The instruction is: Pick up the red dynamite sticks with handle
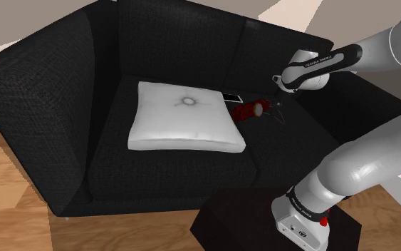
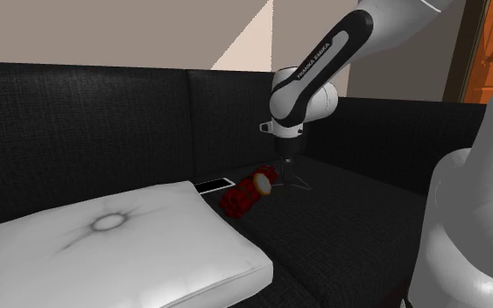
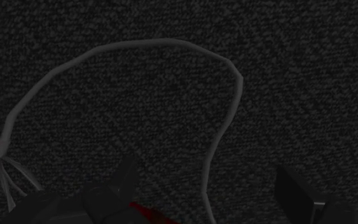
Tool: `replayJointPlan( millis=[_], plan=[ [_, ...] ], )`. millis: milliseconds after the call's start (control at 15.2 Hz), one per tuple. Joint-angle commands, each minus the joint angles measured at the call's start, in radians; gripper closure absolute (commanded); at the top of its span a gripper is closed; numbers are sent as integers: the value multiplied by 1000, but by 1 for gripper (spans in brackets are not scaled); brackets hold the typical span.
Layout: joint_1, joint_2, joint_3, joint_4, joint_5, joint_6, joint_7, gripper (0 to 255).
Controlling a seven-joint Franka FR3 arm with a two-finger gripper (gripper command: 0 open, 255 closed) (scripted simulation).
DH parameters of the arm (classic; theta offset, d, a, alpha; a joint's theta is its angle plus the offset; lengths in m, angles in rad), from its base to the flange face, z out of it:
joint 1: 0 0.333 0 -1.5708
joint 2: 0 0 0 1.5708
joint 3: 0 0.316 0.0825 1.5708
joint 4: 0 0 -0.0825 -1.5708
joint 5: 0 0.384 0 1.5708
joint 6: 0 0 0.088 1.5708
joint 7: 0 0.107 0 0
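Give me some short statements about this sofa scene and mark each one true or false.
1. The red dynamite sticks lie on top of the white cushion. False: they lie beside it, on the seat of the black sofa.
2. The jaws stand apart. True.
3. A grey cord loops over the sofa fabric. True.
4. The sofa is white. False: it is black.

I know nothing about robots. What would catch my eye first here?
A big white cushion stands out against the black sofa, lying on its seat. Just off the cushion's far corner lies a red dynamite bundle, and the white arm holds its black claw open close beside the bundle's end.
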Motion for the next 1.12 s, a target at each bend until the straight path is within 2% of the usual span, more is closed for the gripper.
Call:
replayJointPlan(
  millis=[0,66,660,1056],
  plan=[
    [1,7,-2,-5,1,12,-1,0],
    [0,6,-2,-4,1,11,-1,255],
    [1,7,-2,-5,2,12,-1,255],
    [-6,-58,16,30,-13,-86,11,255]
  ],
)
